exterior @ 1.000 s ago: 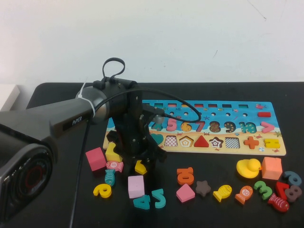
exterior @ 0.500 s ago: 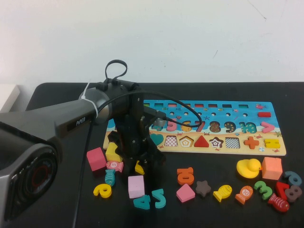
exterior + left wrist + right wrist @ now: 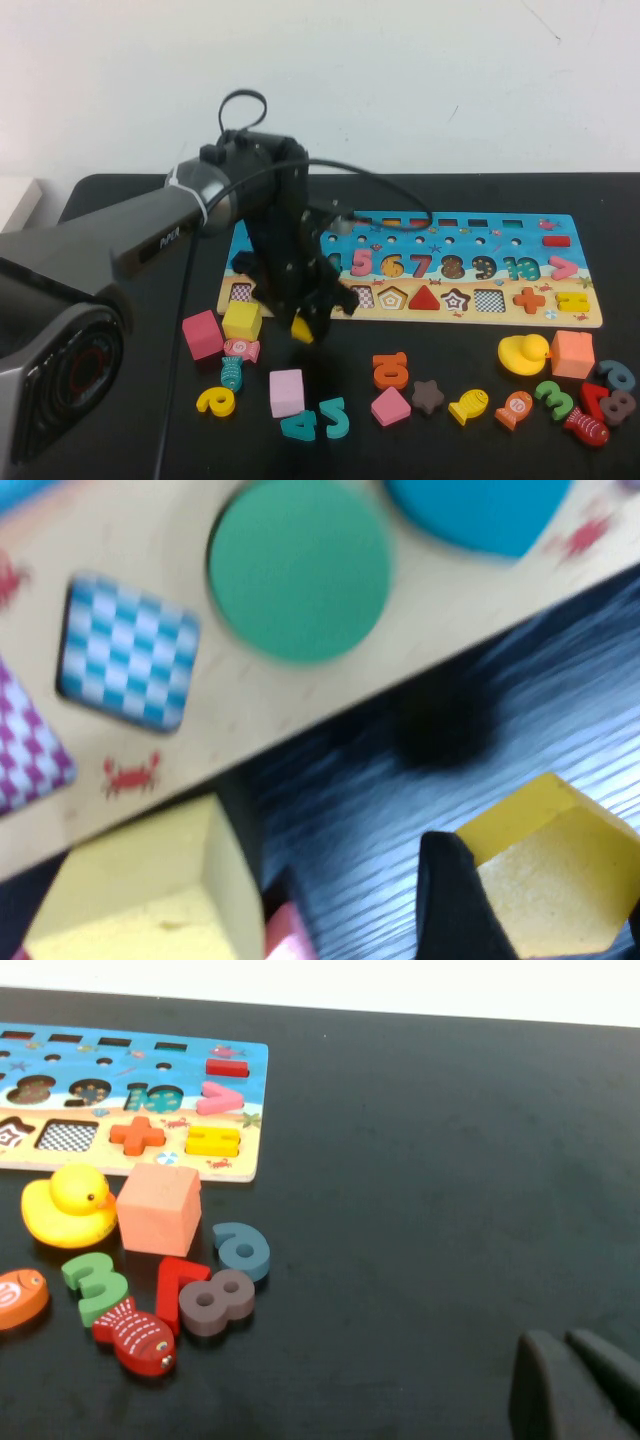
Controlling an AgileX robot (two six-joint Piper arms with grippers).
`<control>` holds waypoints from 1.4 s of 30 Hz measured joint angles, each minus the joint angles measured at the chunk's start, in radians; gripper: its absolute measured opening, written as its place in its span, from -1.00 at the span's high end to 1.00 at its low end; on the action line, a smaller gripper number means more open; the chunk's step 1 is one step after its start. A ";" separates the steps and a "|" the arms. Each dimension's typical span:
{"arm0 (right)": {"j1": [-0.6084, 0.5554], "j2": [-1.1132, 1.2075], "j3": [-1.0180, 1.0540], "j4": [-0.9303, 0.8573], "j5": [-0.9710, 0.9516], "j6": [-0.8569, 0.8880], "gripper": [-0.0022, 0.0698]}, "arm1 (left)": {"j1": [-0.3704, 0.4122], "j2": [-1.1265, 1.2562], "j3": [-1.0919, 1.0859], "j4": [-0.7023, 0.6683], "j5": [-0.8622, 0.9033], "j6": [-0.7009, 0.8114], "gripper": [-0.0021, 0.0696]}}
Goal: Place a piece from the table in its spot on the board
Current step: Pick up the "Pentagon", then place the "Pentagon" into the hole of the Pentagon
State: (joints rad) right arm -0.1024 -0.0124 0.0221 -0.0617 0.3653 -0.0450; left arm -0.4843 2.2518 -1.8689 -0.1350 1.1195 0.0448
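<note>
My left gripper (image 3: 302, 322) is shut on the small yellow pentagon (image 3: 301, 329) and holds it above the black table (image 3: 120, 220), just in front of the left part of the board (image 3: 585, 318). In the left wrist view the pentagon (image 3: 555, 865) sits between my black fingers (image 3: 452, 900), over the table near the board's sandy edge (image 3: 250, 720). The board's empty pentagon slot (image 3: 392, 298) lies to the right of the gripper. My right gripper (image 3: 572, 1385) is shut and empty, low over bare table; it does not show in the high view.
A yellow cube (image 3: 242, 320) and pink cube (image 3: 201, 334) lie left of the gripper. A pink block (image 3: 286, 392), teal 4 (image 3: 299, 425), orange 10 (image 3: 390, 370) and other loose pieces lie in front. A yellow duck (image 3: 523, 353) and orange cube (image 3: 572, 353) lie right.
My left gripper has risen off the table with the yellow pentagon and moved a little toward the board. The yellow cube is now uncovered.
</note>
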 joint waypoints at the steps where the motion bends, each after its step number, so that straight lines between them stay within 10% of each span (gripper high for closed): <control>1: 0.000 0.000 0.000 0.000 0.000 0.000 0.89 | 0.000 0.000 -0.017 -0.011 0.002 -0.002 0.05; 14: 0.000 0.000 0.000 0.000 0.000 0.000 0.89 | 0.000 0.015 -0.155 -0.232 -0.102 0.045 0.05; 42: 0.000 0.000 0.000 0.000 0.000 0.000 0.89 | -0.069 0.278 -0.447 -0.095 -0.031 -0.202 0.05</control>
State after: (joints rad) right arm -0.1024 -0.0124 0.0221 -0.0617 0.3653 -0.0450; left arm -0.5534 2.5299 -2.3161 -0.2298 1.0890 -0.1574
